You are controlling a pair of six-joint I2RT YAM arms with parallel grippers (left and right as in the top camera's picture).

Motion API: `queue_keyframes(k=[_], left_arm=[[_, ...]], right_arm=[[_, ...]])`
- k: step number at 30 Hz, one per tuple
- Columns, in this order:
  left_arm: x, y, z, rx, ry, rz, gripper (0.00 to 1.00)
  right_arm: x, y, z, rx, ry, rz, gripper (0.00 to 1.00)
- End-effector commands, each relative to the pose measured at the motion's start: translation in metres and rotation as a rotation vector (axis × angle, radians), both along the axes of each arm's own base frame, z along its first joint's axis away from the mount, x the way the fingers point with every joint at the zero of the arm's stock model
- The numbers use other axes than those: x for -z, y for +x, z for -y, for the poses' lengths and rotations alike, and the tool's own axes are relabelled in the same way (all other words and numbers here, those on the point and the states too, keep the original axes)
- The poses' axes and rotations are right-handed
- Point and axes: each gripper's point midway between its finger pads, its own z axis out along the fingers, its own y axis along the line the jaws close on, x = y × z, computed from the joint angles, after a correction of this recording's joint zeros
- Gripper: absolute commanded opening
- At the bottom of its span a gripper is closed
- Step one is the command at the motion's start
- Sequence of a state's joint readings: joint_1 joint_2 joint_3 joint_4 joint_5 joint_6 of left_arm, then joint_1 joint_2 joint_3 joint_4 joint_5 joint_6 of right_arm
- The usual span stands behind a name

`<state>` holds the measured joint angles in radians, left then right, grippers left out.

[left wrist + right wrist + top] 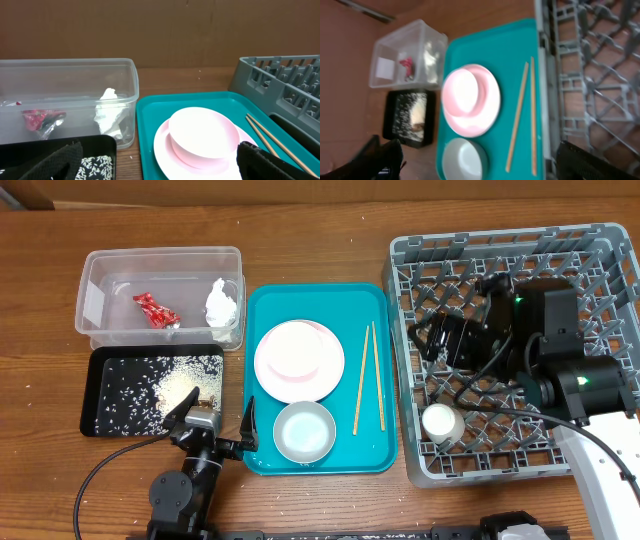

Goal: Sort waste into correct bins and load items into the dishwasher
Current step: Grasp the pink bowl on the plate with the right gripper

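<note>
Notably: left end effector (217,415), right end effector (482,160) both sat released, empty. Chopsticks (533,116) looked light, stiff, roll-prone; pinch mid-length.

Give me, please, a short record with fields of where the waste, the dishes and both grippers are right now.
clear tub: holds red wrapper and napkin
black tray: holds food scraps
teal tray: pink plate with pink bowl on it; whitish bowl; chopsticks side by side
dish rack: white cup inside; the arm hides part of the rack
left gripper: open, empty, at the near edges of black tray and teal tray
right gripper: open, empty, above dish rack
</note>
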<state>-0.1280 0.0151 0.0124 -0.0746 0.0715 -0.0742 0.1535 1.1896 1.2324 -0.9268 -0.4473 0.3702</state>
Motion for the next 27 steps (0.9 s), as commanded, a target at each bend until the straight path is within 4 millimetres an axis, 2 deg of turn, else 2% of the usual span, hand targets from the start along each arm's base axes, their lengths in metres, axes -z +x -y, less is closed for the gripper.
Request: queue_keyframes(k=[1, 4, 6, 10, 13, 15, 18, 22, 27], left_arm=[[0.0, 0.0, -0.003, -0.011, 0.007, 0.008, 1.0], [0.0, 0.0, -0.003, -0.011, 0.007, 0.008, 1.0], [0.0, 0.0, -0.003, -0.011, 0.007, 0.008, 1.0], [0.0, 0.0, -0.003, -0.011, 0.007, 0.008, 1.0], [0.0, 0.0, -0.003, -0.011, 0.007, 0.008, 1.0], [0.0, 0.0, -0.003, -0.011, 0.007, 0.008, 1.0], [0.0, 0.0, -0.003, -0.011, 0.007, 0.008, 1.0], [0.0, 0.0, -0.003, -0.011, 0.007, 0.008, 1.0], [0.0, 0.0, -0.003, -0.011, 0.007, 0.008, 1.0]], right_arm=[[-0.011, -0.007, -0.03, -0.087, 0.102, -0.023, 1.0], [0.01, -0.024, -0.069, -0.205, 0.057, -0.088, 1.0], [0.033, -0.035, -0.093, -0.257, -0.058, -0.112, 1.0], [0.063, -0.041, -0.125, -0.31, -0.229, -0.072, 1.0], [0.066, -0.026, -0.146, -0.319, -0.245, 0.008, 1.0], [0.067, -0.012, -0.158, -0.293, -0.208, 0.033, 0.96], [0.079, 0.01, -0.167, -0.219, -0.191, 0.036, 0.95], [0.111, 0.031, -0.187, -0.223, -0.182, 0.03, 0.92], [0.167, 0.054, -0.192, -0.163, -0.24, -0.01, 0.84]])
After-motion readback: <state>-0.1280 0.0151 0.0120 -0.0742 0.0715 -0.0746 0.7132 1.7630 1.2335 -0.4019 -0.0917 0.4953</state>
